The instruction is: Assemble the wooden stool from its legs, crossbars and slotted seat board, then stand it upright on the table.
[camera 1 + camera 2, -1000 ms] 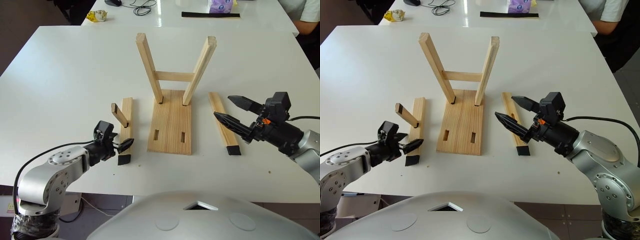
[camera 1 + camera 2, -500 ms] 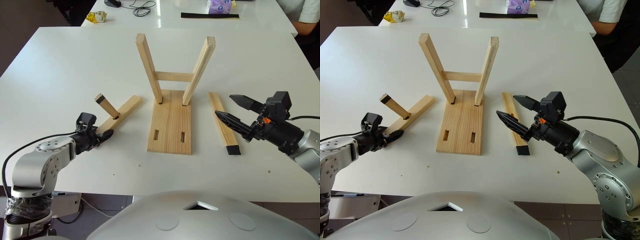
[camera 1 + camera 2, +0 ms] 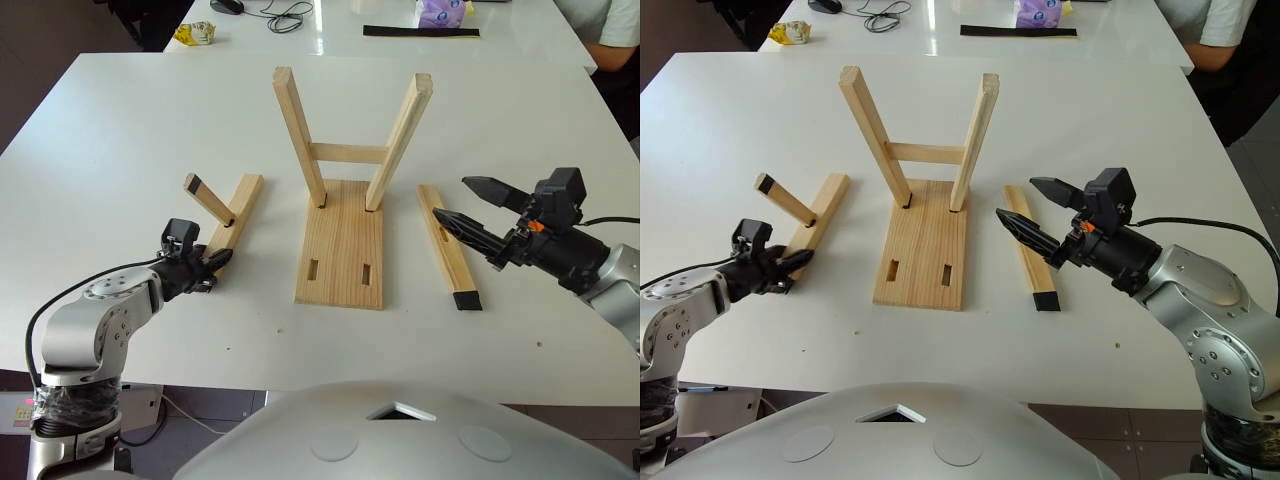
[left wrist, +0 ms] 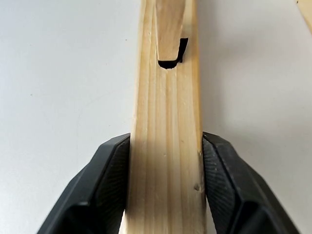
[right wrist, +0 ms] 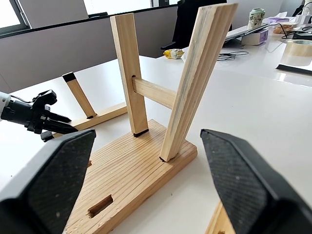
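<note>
One leg piece (image 3: 241,200) pinched at near end by L fingers (image 4: 114,168) | prob light, stiff, tippy w/ crossbar (image 3: 208,197); you grip nearer joint | R fingers (image 5: 243,187) spread.

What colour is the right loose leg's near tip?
Black; the leg's tip shows best in left eye view.

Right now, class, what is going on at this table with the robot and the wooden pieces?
The robot is partway through building the stool. The seat board lies flat on the table, with two legs joined by a crossbar standing in its far slots. The two near slots are empty. The left jaws are shut on the near end of a loose leg that carries a short crossbar. The right jaws are open, poised over the other loose leg, not gripping it.
</note>
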Controlling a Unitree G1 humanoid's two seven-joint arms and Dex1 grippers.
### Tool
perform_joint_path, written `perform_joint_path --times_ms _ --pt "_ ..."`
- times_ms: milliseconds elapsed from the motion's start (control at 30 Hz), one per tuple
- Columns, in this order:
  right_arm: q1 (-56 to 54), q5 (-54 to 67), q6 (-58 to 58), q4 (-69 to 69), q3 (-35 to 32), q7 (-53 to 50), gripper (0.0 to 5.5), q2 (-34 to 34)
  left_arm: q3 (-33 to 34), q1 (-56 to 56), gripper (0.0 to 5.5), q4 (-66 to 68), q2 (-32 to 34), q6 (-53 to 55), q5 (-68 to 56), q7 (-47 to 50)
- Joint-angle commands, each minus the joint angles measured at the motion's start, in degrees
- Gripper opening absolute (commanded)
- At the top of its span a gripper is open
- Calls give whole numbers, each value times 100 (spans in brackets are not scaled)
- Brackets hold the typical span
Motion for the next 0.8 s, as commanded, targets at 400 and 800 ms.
perform_joint_path --times_ms 400,800 --pt "-873 -228 -89 805 -7 440 398 -207 1461 -3307 206 1906 -298 -1203 -95 635" --pt "-1959 630 170 1685 -429 1210 398 -422 1632 -4482 206 651 -340 -592 -3282 -735"
